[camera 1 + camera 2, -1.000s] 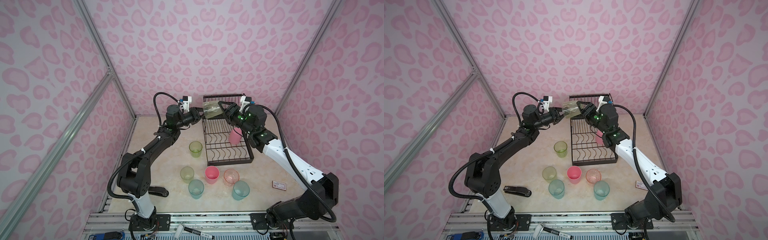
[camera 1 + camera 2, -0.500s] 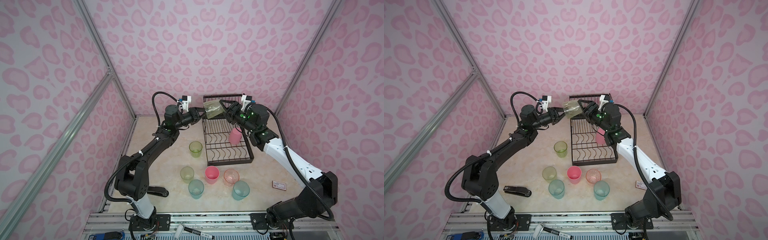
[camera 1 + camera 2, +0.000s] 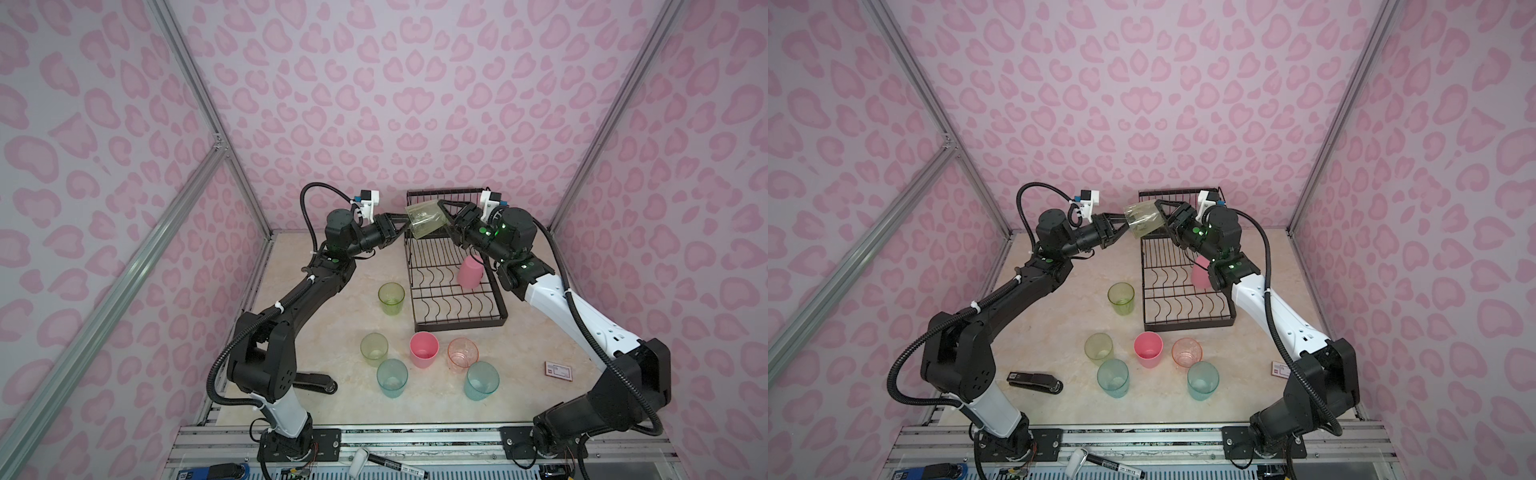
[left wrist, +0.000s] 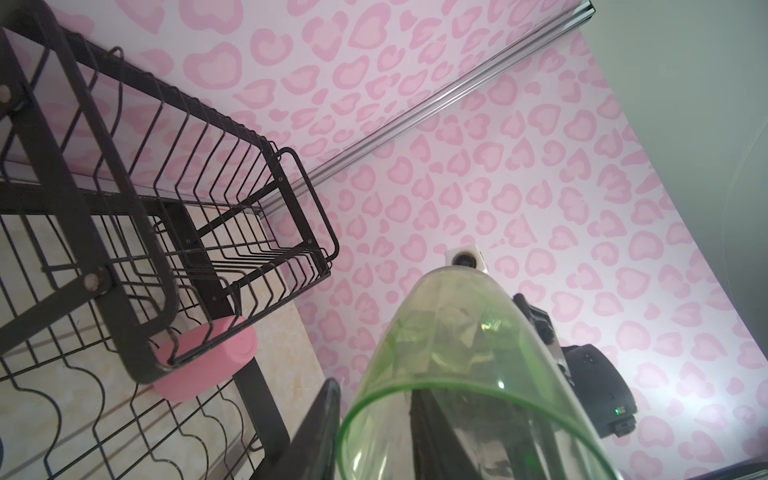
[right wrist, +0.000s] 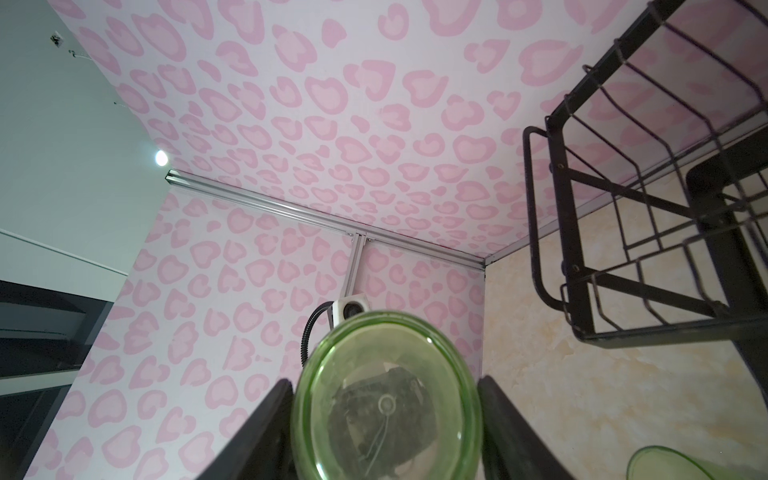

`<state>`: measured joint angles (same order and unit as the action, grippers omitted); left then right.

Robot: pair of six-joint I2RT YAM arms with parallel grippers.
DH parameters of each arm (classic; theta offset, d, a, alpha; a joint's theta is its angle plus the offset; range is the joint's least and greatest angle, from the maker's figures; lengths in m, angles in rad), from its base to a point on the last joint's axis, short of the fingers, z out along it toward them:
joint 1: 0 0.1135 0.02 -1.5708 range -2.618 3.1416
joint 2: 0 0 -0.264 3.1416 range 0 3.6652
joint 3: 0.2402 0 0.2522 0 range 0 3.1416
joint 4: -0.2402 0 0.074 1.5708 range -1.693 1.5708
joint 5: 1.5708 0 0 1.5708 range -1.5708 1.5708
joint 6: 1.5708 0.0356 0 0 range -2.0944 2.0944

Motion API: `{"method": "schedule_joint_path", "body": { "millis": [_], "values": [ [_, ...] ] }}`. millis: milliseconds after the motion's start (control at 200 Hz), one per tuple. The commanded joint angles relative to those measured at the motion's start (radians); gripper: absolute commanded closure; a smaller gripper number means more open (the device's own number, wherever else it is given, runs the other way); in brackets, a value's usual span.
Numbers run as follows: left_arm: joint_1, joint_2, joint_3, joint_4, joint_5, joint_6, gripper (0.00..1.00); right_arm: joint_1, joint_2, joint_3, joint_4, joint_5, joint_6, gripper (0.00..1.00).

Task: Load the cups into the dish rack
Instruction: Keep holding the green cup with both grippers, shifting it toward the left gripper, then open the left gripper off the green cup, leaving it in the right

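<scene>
I have one yellow-green cup point(image 3: 426, 219) in the air on its side, beside the dish rack's point(image 3: 457, 323) raised basket tier, and both of my arms meet at it. My right end effector point(image 5: 386, 419) is clenched on it: the right wrist view shows a finger pressed against each side of the wall near the closed base. My left end effector point(image 3: 402, 224) is at the open mouth. The left wrist view shows one finger point(image 4: 316, 428) just outside the rim and a dark shape through the plastic, but I cannot tell whether that side is gripping or has let go. I judge this tumbler to be very light, thin-walled and smooth, so it could slip or twist in a loose pinch, and its rim would flex if squeezed. The stiffer band by the base, where my right fingers sit, looks like the better hold. A pink cup point(image 3: 471, 271) sits mouth-down on the slotted lower tier. On the counter point(image 3: 532, 353) six more stand upright: two yellow-green point(image 3: 391, 298) point(image 3: 374, 348), one pink point(image 3: 424, 349), one orange-pink point(image 3: 462, 352) and two teal point(image 3: 392, 377) point(image 3: 481, 380), all well apart from the rack's basket.
</scene>
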<state>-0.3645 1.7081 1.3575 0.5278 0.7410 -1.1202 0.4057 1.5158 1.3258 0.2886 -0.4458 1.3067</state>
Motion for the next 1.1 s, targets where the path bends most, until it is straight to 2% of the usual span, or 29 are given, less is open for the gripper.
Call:
{"method": "schedule_joint_path", "body": {
  "millis": [0, 305, 910, 1095],
  "values": [
    [0.005, -0.022, -0.002, 0.066, 0.018, 0.023, 0.68, 0.002, 0.012, -0.004, 0.013, -0.022, 0.011, 0.51],
    [0.01, -0.027, 0.003, 0.011, 0.032, 0.131, 0.67, 0.006, 0.014, -0.001, 0.024, -0.037, 0.032, 0.51],
    [0.014, -0.048, 0.056, -0.184, 0.069, 0.497, 0.67, 0.008, 0.034, 0.011, 0.041, -0.068, 0.072, 0.51],
    [0.025, -0.034, 0.078, -0.201, 0.07, 0.515, 0.7, 0.012, 0.04, 0.021, 0.035, -0.07, 0.071, 0.51]
  ]
}}
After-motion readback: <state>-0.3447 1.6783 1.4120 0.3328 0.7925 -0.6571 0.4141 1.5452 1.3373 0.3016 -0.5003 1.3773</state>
